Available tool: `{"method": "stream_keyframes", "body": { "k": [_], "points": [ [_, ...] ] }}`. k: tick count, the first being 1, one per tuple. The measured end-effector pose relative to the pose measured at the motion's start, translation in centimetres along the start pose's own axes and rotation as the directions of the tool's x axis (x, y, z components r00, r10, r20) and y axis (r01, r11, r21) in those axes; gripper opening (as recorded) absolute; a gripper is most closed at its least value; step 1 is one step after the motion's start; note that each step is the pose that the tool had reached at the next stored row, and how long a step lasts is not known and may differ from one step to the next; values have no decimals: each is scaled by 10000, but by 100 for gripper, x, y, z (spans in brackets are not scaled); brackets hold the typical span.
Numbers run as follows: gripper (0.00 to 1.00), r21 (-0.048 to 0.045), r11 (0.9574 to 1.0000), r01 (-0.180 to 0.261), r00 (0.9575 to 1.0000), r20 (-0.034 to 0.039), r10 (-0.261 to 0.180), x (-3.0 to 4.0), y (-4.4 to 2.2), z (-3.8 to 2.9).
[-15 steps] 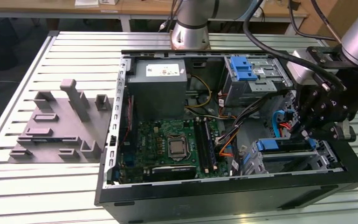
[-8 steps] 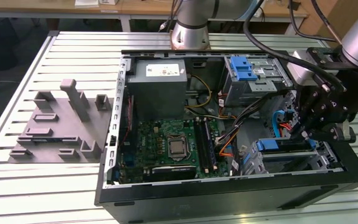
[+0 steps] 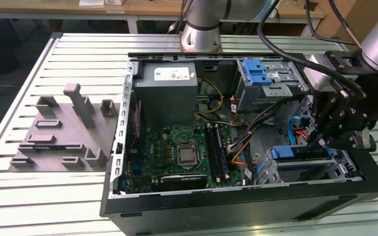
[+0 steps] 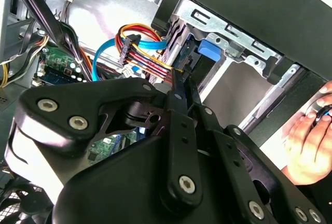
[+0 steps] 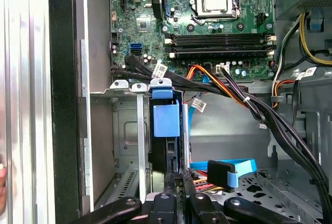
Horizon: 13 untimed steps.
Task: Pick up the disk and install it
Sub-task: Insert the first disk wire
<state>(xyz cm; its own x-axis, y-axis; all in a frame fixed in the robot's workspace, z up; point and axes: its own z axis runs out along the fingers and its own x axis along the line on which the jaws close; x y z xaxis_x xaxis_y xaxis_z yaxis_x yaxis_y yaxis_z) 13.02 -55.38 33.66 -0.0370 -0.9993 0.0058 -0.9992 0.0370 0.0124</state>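
Note:
The disk [image 3: 302, 153] stands on edge in the drive cage [image 3: 320, 169] at the case's front corner, on the exterior view's right. Its blue carrier frame [image 5: 166, 120] faces out of the bay, and the dark edge of the disk runs behind it. In the second wrist view the blue frame [image 4: 210, 50] sits between the cage's metal rails. My gripper [image 3: 320, 142] hangs inside the case right at the cage. Its fingers are shut together, and the tips [image 4: 181, 81] are at the disk's end. In the first wrist view my gripper [image 5: 176, 180] lines up with the disk's edge.
The open computer case [image 3: 241, 209] lies on a slatted table. Inside are a grey power supply [image 3: 169, 93], the motherboard [image 3: 182, 152], an upper cage with a blue latch [image 3: 258, 73], and loose cables [image 4: 135, 42] beside my fingers. A grey fixture [image 3: 64, 128] lies outside. A hand [image 4: 311, 136] rests by the case.

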Motion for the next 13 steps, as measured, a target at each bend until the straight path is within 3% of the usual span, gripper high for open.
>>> {"method": "stream_keyframes", "body": {
  "k": [13],
  "points": [
    [16, -54, 10000, -2, 10000, 0, 2, -1, -38, 34]
  ]
}}
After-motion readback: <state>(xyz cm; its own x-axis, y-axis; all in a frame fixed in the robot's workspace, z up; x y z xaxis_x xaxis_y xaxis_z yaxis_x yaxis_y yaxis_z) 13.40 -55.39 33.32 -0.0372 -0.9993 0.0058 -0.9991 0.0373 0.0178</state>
